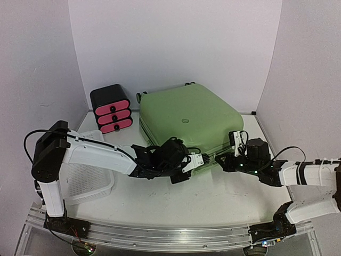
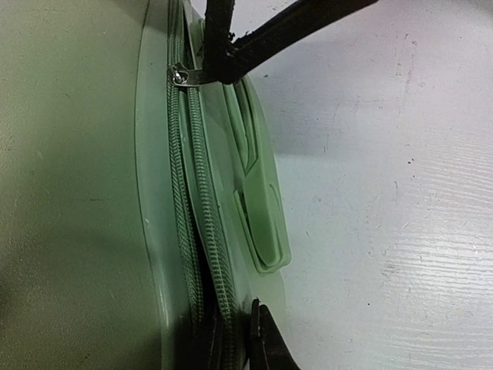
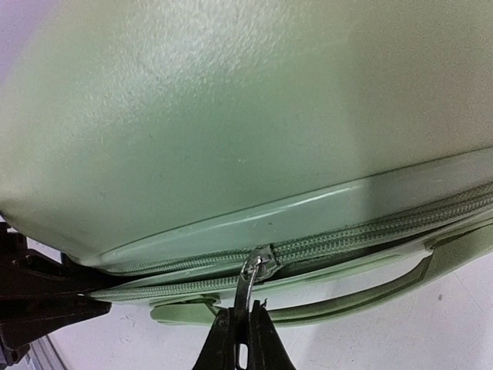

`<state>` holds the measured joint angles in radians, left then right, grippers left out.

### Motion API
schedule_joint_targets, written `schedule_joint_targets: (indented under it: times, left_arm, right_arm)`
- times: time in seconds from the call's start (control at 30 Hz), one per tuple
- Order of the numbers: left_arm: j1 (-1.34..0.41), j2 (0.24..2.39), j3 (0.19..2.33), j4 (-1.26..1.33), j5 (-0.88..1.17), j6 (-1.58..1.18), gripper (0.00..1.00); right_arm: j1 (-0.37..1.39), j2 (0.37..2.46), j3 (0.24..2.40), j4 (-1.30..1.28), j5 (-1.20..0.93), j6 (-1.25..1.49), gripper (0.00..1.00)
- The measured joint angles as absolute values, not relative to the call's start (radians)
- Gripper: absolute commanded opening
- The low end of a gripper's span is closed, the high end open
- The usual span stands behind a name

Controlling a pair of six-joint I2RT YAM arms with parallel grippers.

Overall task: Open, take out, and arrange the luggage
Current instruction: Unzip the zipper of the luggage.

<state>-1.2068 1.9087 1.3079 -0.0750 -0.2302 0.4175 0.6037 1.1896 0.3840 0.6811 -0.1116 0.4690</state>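
The luggage (image 1: 186, 114), a large light-green hard-shell suitcase, lies flat at the back middle of the table. Both grippers meet at its near side. My right gripper (image 3: 245, 327) is shut on the metal zipper pull (image 3: 248, 285), with the slider on the seam just above the side handle (image 3: 347, 297). To the slider's left the zipper has parted; to its right it is still joined. My left gripper (image 2: 231, 347) is shut on the lower zipper edge of the luggage (image 2: 69, 193), one finger in the dark gap. It also shows as left gripper (image 3: 46, 297) in the right wrist view.
A small black drawer box with pink fronts (image 1: 111, 109) stands just left of the luggage. A white perforated basket (image 1: 88, 176) sits at the front left under the left arm. White walls close in the table on three sides.
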Motion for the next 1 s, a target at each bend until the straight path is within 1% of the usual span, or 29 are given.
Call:
schedule_joint_targets:
  times: [0.13,0.23,0.27,0.33,0.37,0.4,0.57,0.77,1.0]
  left_arm:
    - [-1.207,1.887,1.28,-0.074,-0.229,0.416,0.0]
    - [-1.207,1.863,1.253,-0.08,-0.232,0.413,0.0]
    - [-1.207,1.854,1.244,-0.083,-0.233,0.411,0.0]
    - [-1.207,1.839,1.231,-0.094,-0.234,0.41,0.0]
    - [-1.207,1.833,1.227,-0.099,-0.234,0.409,0.0]
    - [-1.207,1.828,1.222,-0.105,-0.234,0.408,0.0]
    - [-1.207,1.821,1.22,-0.117,-0.234,0.398,0.0]
    - [-1.207,1.821,1.22,-0.117,-0.234,0.396,0.0]
    - [-1.207,1.821,1.22,-0.117,-0.234,0.396,0.0]
  right_arm:
    - [0.561,1.136,0.384,0.652,-0.13,0.502,0.0]
    - [0.508,1.1,0.384,0.636,-0.096,0.522,0.0]
    - [0.491,1.095,0.384,0.627,-0.079,0.526,0.03]
    - [0.468,1.094,0.384,0.608,-0.059,0.53,0.24]
    - [0.465,1.094,0.384,0.601,-0.06,0.533,0.32]
    - [0.464,1.095,0.384,0.594,-0.072,0.512,0.37]
    - [0.472,1.089,0.384,0.592,-0.154,0.442,0.48]
    - [0.518,1.052,0.383,0.582,-0.193,0.393,0.48]
    - [0.527,1.098,0.326,0.693,-0.282,0.426,0.44]
